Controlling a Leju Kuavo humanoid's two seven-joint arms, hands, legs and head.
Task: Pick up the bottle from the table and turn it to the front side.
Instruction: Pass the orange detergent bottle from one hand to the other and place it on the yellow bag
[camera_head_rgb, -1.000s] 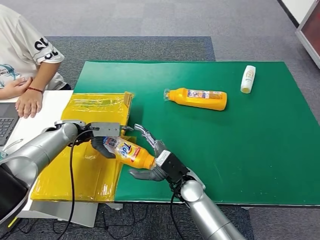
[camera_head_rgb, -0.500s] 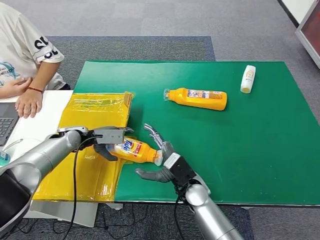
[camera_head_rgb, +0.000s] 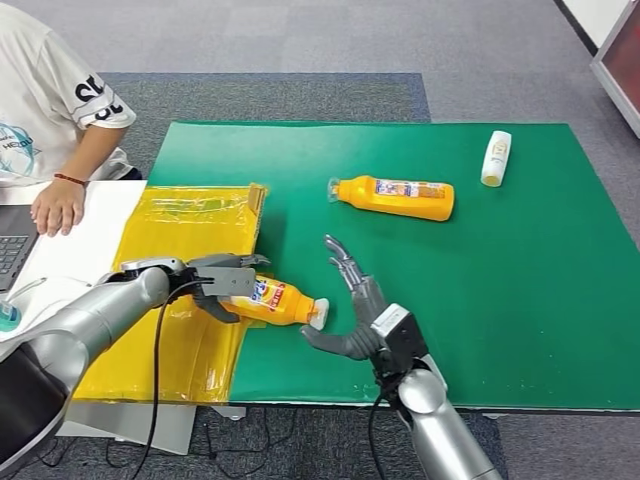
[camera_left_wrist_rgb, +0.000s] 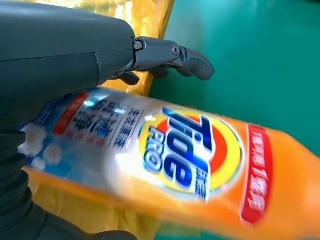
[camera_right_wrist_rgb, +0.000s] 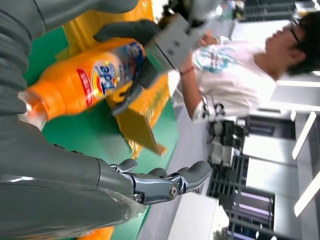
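My left hand (camera_head_rgb: 219, 285) grips an orange Tide bottle (camera_head_rgb: 277, 303) by its base end, near the edge of the yellow bag (camera_head_rgb: 181, 230). The bottle lies nearly level, its label (camera_left_wrist_rgb: 188, 150) facing up and its white cap pointing toward my right hand (camera_head_rgb: 361, 315). That hand is open with fingers spread, a short way off the cap and touching nothing. In the right wrist view the same bottle (camera_right_wrist_rgb: 83, 80) sits in my left hand (camera_right_wrist_rgb: 151, 55). A second orange bottle (camera_head_rgb: 396, 197) lies on its side farther back on the green mat (camera_head_rgb: 490, 290).
A small white bottle (camera_head_rgb: 496, 158) lies at the mat's far right. A person in a white shirt (camera_head_rgb: 45, 100) sits at the left, one hand (camera_head_rgb: 54, 205) on a white tabletop by a laptop (camera_head_rgb: 13, 245). Cables hang under both arms.
My right hand has let go of the bottle's cap end and drawn back to the right, fingers spreading. My left hand has lowered the bottle and carried it slightly right.
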